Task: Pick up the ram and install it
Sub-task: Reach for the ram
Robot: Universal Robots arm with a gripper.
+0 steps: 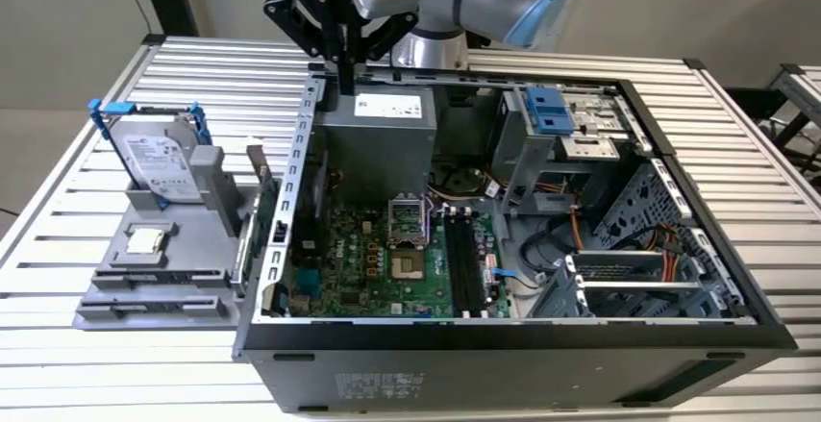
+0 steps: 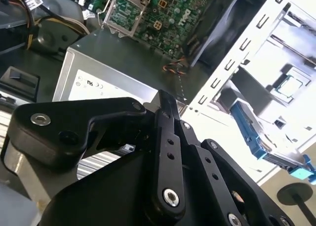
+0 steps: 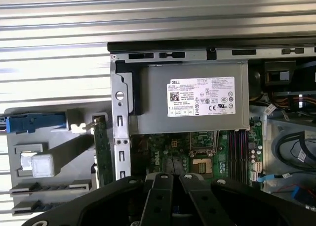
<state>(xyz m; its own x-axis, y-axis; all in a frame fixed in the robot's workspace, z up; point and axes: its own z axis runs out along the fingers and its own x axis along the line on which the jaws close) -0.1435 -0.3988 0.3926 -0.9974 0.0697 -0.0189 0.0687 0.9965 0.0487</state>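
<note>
Clearly the pick has not happened yet: the ram stands on its long edge in a slot of the grey holder, just outside the side wall of the open computer case. Standing on edge probably serves a purpose, since it leaves the top edge and both flat faces free for a pinch from above. The same holder carries the hard drive, propped up in its blue frame, and the small square processor lying flat, each part in its own seat so none gets mistaken for its neighbour.

The gripper hangs over the far corner of the case on the exterior view's left, pointing straight down, roughly above the power supply. Its fingers look pressed together with nothing between them (the tip narrows to a single dark point in the exterior view). It is apart from the ram, which sits nearer the camera along that same wall.

Inside the case, the long black memory slots run beside the processor socket on the green board. They look empty, so by my reading the install is wholly undone. The case lies on its side on the slatted table, which turns those slots upward and suits a straight downward push.
</note>
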